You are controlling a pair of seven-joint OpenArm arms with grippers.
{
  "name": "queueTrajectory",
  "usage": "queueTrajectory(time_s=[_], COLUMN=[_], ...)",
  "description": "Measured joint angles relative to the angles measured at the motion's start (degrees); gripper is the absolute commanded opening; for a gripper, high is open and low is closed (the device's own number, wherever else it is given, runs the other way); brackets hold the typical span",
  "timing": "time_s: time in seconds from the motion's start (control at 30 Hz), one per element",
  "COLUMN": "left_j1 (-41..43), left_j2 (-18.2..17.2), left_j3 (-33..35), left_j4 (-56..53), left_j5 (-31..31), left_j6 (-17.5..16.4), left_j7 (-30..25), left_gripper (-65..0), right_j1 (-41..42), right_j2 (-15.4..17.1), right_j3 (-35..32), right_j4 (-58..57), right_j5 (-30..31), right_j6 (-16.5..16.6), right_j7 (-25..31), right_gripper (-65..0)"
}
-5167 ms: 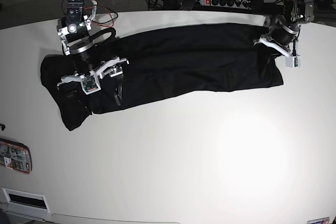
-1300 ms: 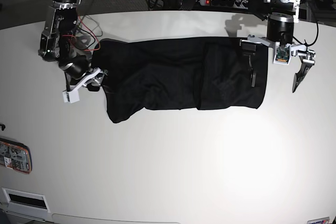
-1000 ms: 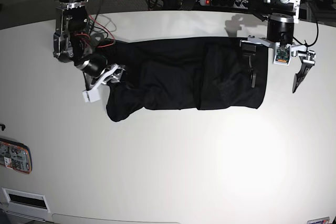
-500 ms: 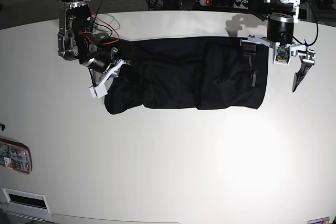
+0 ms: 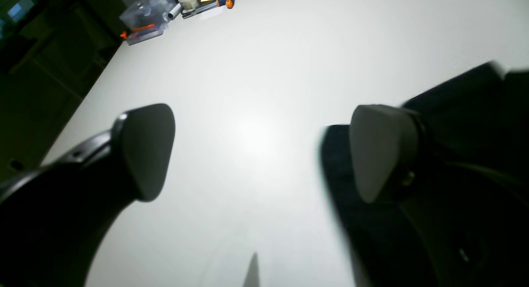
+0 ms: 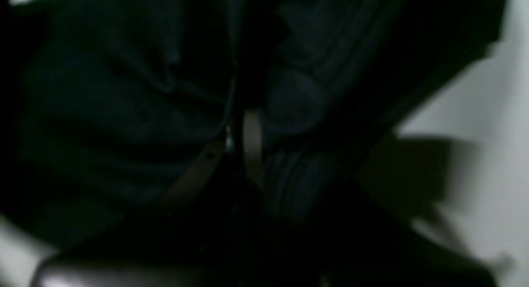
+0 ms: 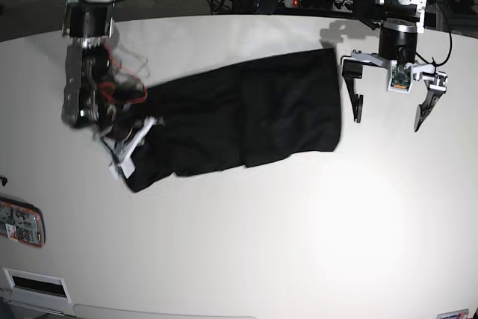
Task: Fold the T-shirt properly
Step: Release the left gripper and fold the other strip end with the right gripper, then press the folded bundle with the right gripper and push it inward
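T-shirt (image 7: 246, 121) lies as a long band across the table's (image 7: 299, 244) far half, long axis slanting from left edge up toward far right. Right gripper (image 7: 128, 143) clamped on its left end (nearer arm); left gripper (image 7: 393, 106) wide open, empty, just off the right end.

A plain black T-shirt (image 7: 246, 121) lies folded into a long band on a white tabletop, slanting from upper right down to lower left in the base view. A vertical fold edge crosses its middle. Its lower-left end is bunched and wrinkled; its right end lies flat.
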Motion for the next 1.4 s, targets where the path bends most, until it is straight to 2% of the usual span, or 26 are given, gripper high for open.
queueTrajectory(time_s=[0.1, 0.2, 0.3, 0.47, 0.57, 0.7, 0.77, 0.87, 0.9, 1.03, 1.27, 1.4], left_j1=[0.0, 0.0, 0.0, 0.0, 0.0, 0.0, 0.0, 0.0, 0.0, -0.1, -0.1, 0.0], left_j2=[0.0, 0.0, 0.0, 0.1, 0.0, 0.1, 0.2, 0.0, 0.2, 0.1, 0.1, 0.2], left_j3=[0.0, 0.0, 0.0, 0.0, 0.0, 0.2, 0.2, 0.1, 0.1, 0.2, 0.2, 0.2], left_j4=[0.0, 0.0, 0.0, 0.0, 0.0, 0.0, 0.0, 0.0, 0.0, 0.0, 0.0, 0.0], left_j5=[0.0, 0.0, 0.0, 0.0, 0.0, 0.0, 0.0, 0.0, 0.0, 0.0, 0.0, 0.0], left_j6=[0.2, 0.2, 0.2, 0.2, 0.2, 0.1, 0.2, 0.2, 0.2, 0.2, 0.2, 0.2], left_j7=[0.0, -0.1, 0.0, 0.0, 0.0, 0.0, 0.0, 0.0, 0.0, 0.1, 0.0, 0.0], left_gripper=[0.0, 0.0, 0.0, 0.0, 0.0, 0.0, 0.0, 0.0, 0.0, 0.0, 0.0, 0.0], right_j1=[1.3, 2.2, 2.4, 1.7, 1.8, 1.6, -2.8, -9.8, -10.1, -6.9, -8.2, -7.9], right_j2=[0.0, -0.5, -0.5, -0.4, -0.9, -5.7, -7.2, -7.3, -7.2, -7.3, -7.3, -10.3], right_j3=[0.1, 0.0, 0.0, 0.0, 0.0, -0.1, -1.1, -6.7, -8.5, -13.4, -16.3, -16.7], right_j4=[0.5, 0.6, 2.7, 12.6, 23.7, 32.4, 32.4, 31.0, 30.9, 32.0, 31.6, 31.7], right_j5=[-9.2, -15.1, -20.5, -22.4, -25.1, -28.6, -27.8, -29.0, -29.0, -28.9, -28.9, -29.3], right_j6=[0.1, 0.9, 0.2, 0.4, 0.5, 0.1, 0.1, 0.5, 0.5, -0.2, 0.0, -4.1], right_j7=[0.3, 0.1, -0.5, -4.7, -7.2, -8.5, -7.2, -11.1, -11.3, -5.9, -7.6, -7.7], right_gripper=[-65.0, -65.0, -65.0, -65.0, -65.0, -65.0, -65.0, -65.0, -65.0, -65.0, -65.0, -65.0])
